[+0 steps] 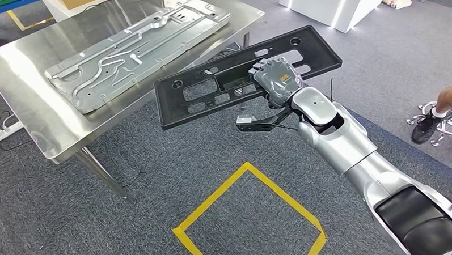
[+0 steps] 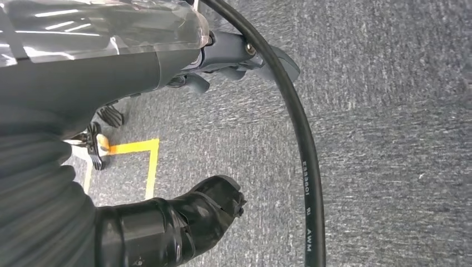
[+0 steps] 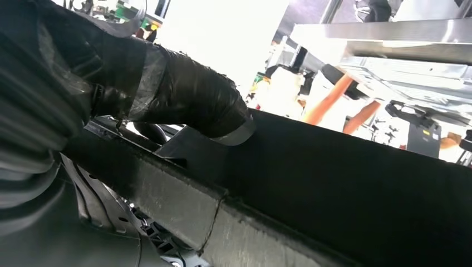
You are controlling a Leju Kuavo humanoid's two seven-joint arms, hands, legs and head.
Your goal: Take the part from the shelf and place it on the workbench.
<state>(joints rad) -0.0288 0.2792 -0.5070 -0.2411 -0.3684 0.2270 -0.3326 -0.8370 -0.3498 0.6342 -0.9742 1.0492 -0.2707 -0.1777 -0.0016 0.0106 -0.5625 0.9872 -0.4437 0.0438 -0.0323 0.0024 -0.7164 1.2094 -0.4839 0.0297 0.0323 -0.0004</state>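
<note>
A long black plastic panel (image 1: pixel 211 91) with cut-outs hangs in the air beside the steel workbench (image 1: pixel 29 94), its far left end close to the bench's near edge. My right hand (image 1: pixel 276 77) grips it near its middle from above. In the right wrist view the thumb (image 3: pixel 189 103) presses on the panel's dark edge (image 3: pixel 345 183). On the workbench lies a large stamped metal sheet (image 1: pixel 136 45). My left hand (image 2: pixel 167 222) hangs low over the carpet, fingers curled, holding nothing.
A yellow tape square (image 1: pixel 249 217) marks the grey carpet below the panel. A white power strip (image 1: pixel 5 132) lies by the bench's leg. A person's arm and shoe (image 1: pixel 439 117) show at the far right by a chair base. A white cabinet (image 1: pixel 327 5) stands behind.
</note>
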